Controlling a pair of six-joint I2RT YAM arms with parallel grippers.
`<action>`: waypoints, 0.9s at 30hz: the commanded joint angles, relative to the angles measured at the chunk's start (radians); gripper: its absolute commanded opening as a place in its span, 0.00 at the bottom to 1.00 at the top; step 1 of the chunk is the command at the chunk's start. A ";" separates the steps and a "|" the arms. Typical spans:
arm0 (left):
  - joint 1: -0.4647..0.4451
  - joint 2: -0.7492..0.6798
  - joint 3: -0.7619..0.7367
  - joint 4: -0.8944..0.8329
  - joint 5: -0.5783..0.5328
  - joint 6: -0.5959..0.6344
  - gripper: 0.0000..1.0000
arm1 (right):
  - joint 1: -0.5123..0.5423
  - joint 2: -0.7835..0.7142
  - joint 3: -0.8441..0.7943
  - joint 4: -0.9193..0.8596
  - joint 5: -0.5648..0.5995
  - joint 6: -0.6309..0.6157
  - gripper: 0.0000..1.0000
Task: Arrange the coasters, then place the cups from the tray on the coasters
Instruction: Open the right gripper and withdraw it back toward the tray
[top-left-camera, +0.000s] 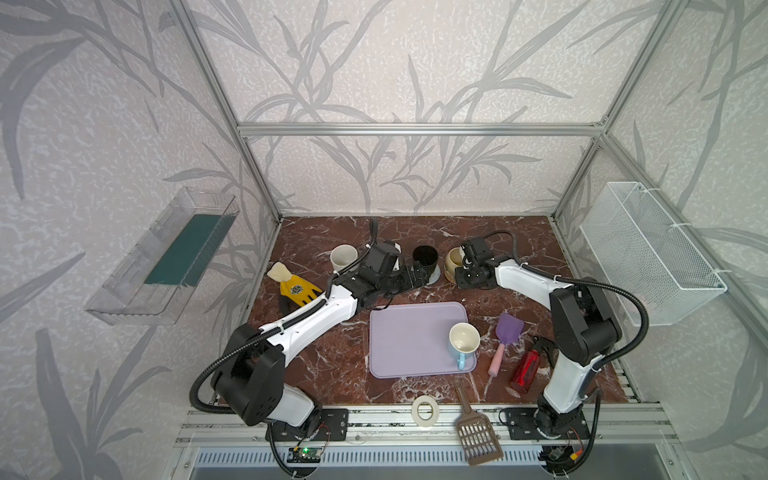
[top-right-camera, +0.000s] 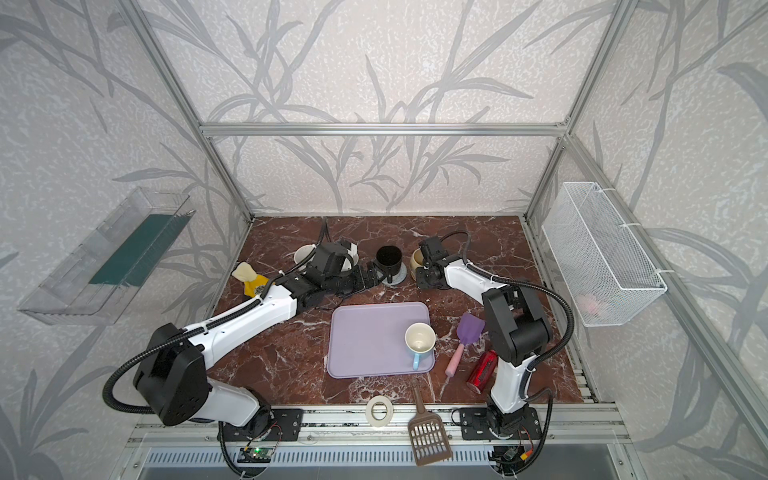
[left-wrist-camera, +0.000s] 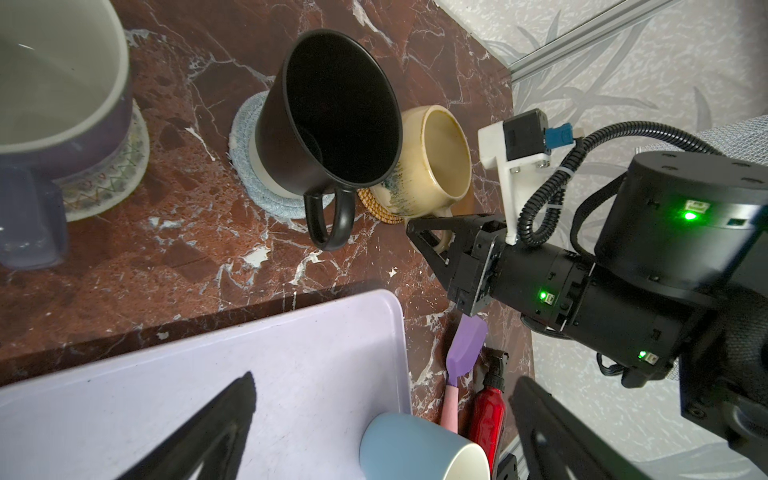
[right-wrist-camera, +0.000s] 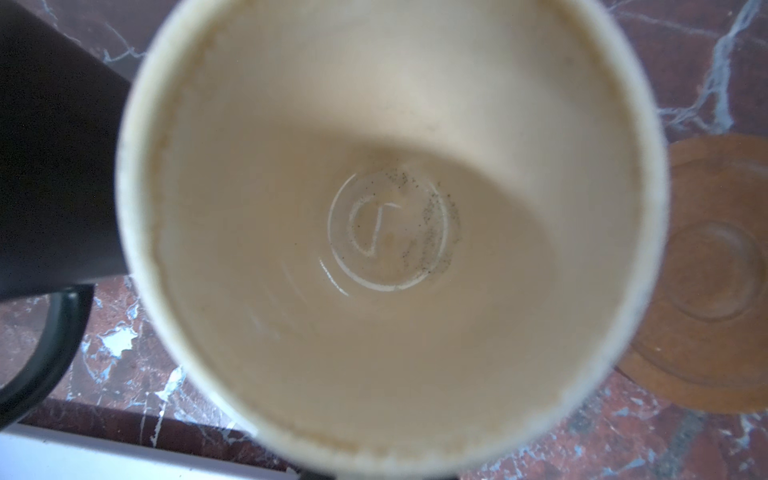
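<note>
The lavender tray (top-left-camera: 399, 340) (left-wrist-camera: 208, 353) holds one light blue cup (top-left-camera: 463, 338) (left-wrist-camera: 415, 449). Behind it, the black cup (top-left-camera: 425, 255) (left-wrist-camera: 332, 116) stands on the grey-blue coaster (left-wrist-camera: 245, 137). Beside it, the cream-yellow cup (top-left-camera: 452, 259) (right-wrist-camera: 374, 208) sits on the rattan coaster (left-wrist-camera: 374, 208). My right gripper (top-left-camera: 459, 276) (left-wrist-camera: 432, 232) is shut on its handle. A bare wooden coaster (right-wrist-camera: 706, 274) lies next to it. The lavender cup (left-wrist-camera: 54, 83) rests on the white-beige coaster (left-wrist-camera: 120, 178). The white speckled cup (top-left-camera: 343, 255) is far left. My left gripper (top-left-camera: 422, 276) (left-wrist-camera: 384, 378) hangs open, empty, near the black cup.
A yellow glove (top-left-camera: 297, 286) lies at the left. A purple spatula (top-left-camera: 505, 340) and a red spray bottle (top-left-camera: 528, 368) lie right of the tray. A white tape ring (top-left-camera: 424, 410) and a brown slotted scoop (top-left-camera: 476, 432) sit at the front edge. A wire basket (top-left-camera: 648, 253) hangs on the right wall.
</note>
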 joint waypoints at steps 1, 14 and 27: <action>0.004 -0.022 -0.010 0.024 0.000 -0.013 0.98 | -0.005 -0.068 -0.023 0.027 0.036 -0.002 0.23; 0.000 -0.020 -0.008 0.032 0.015 -0.026 0.98 | -0.005 -0.120 -0.019 -0.011 -0.019 0.034 0.45; -0.036 -0.055 -0.030 0.046 0.039 -0.063 0.98 | -0.009 -0.382 -0.126 -0.077 -0.132 0.073 0.67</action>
